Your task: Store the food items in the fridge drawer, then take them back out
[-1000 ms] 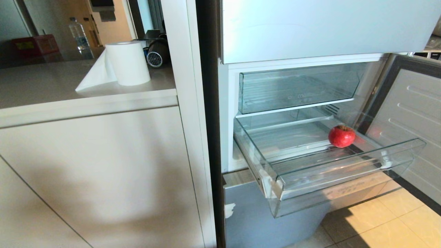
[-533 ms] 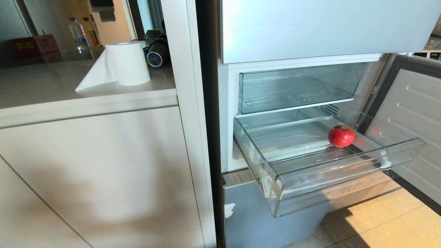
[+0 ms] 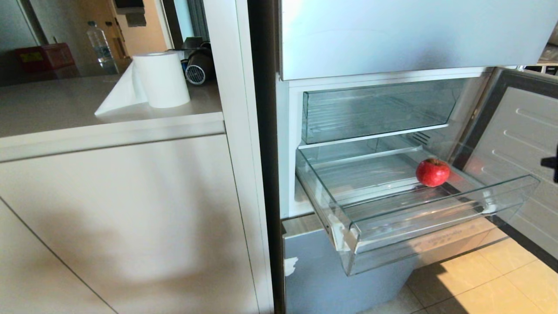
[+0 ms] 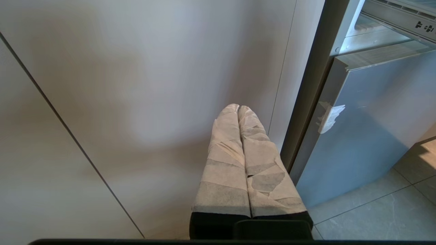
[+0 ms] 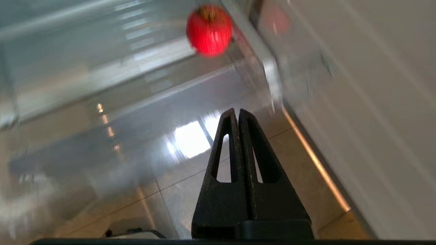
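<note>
Head view: fridge drawer (image 3: 436, 218) pulled out below a clear bin (image 3: 375, 109); one red fruit (image 3: 432, 172) rests on the drawer's ribbed floor, near its right side wall. Only one fruit visible in any view. On the tabletop (image 3: 52, 104) to the left: paper towel roll (image 3: 161, 79), water bottle (image 3: 101, 47). Open fridge door (image 3: 518, 144) at right.

Right wrist view adds what head view lacks: right pincer (image 5: 238, 114) clenched, empty, black fingers pressed together, hovering outside the drawer's front over the floor tiles (image 5: 204, 177), w/ the fruit (image 5: 209, 30) ahead, well apart.

Left wrist view: left pincer (image 4: 237, 109) clenched, tape-wrapped fingers together, holding nothing, facing the cabinet panel (image 4: 136, 85) beside the fridge; not in head view.

Vs. 1 s earlier: a dark bit of the right arm (image 3: 552, 163) now shows at head view's right edge; fruit and drawer unchanged.
</note>
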{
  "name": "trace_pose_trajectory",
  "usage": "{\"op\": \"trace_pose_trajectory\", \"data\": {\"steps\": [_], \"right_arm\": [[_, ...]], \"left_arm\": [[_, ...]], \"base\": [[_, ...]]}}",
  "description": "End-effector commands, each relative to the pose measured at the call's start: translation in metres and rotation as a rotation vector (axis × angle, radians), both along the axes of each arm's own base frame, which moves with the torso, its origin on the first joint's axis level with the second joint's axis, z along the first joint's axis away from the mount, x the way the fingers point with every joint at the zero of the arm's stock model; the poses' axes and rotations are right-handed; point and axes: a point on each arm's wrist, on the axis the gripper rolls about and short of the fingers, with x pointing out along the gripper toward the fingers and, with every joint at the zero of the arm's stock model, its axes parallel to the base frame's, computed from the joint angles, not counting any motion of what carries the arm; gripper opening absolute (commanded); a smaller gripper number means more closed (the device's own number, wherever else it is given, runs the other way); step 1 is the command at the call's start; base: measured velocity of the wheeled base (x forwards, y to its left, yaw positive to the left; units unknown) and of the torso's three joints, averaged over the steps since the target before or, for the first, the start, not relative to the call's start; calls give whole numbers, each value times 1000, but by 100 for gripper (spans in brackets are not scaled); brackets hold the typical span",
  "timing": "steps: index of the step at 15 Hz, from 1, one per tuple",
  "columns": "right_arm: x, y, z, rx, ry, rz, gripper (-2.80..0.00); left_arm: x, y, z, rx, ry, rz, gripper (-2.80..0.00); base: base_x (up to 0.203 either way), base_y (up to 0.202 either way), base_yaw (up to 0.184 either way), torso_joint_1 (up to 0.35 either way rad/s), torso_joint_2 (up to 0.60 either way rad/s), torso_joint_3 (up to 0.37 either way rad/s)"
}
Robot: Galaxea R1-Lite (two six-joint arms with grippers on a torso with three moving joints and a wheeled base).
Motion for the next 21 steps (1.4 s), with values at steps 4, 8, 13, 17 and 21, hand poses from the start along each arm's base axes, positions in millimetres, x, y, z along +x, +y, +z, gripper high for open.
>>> {"op": "trace_pose_trajectory", "data": {"steps": [4, 8, 13, 17, 21], "right_arm": [[116, -16, -22, 13, 217, -49, -280], [149, -24, -42, 33, 354, -58, 0], [186, -26, -50, 58, 341, -65, 0], [212, -21, -68, 61, 367, -51, 0], [231, -20, -85, 66, 344, -37, 0]], "left_arm": [[0, 0, 0, 0, 1, 0, -280], [0, 0, 0, 1, 1, 0, -280], [0, 0, 0, 1, 1, 0, -280], [0, 0, 0, 1, 0, 0, -280], [0, 0, 0, 1, 1, 0, -280]], "base": [[0, 0, 0, 0, 0, 0], [0, 0, 0, 0, 0, 0], [0, 0, 0, 0, 0, 0], [0, 0, 0, 0, 0, 0], [0, 0, 0, 0, 0, 0]]}}
